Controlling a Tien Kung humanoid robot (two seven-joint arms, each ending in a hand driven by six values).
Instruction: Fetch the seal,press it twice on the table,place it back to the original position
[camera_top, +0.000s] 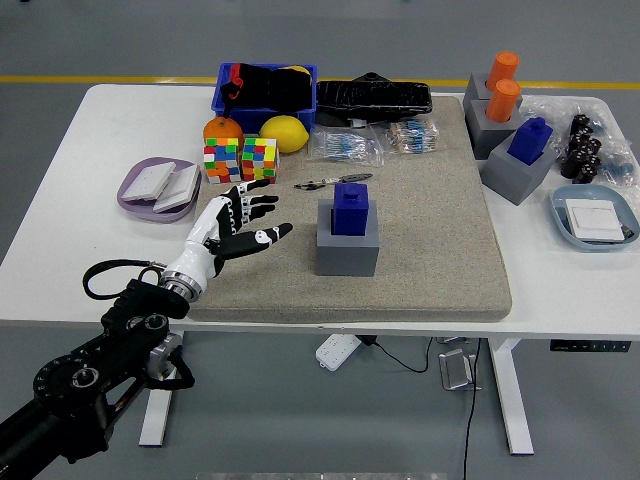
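Nearest to us, the black left arm (80, 385) comes in from the lower left corner and reaches up over the near edge of the white tabletop (60, 200). Its left hand (232, 228), white and black, hovers over the left part of the grey mat (430, 220) with the fingers spread wide and holding nothing.

Just to the right of those fingertips, apart from them, we see the blue seal (352, 209) standing upright in its grey holder block (347, 244), near the middle of the mat.

Left of the hand sits a lilac tray (135, 200) carrying white pieces. Just beyond the hand lie two colourful puzzle cubes (240, 160), with an orange (219, 129) and a lemon (284, 133) behind them, then a blue bin (225, 95) of dark items at the far edge.

Further right we find a black tray (373, 97), two orange seals (503, 85) in grey blocks, another blue seal (531, 140) in a grey block, and a pale blue dish (566, 225) near the right edge.
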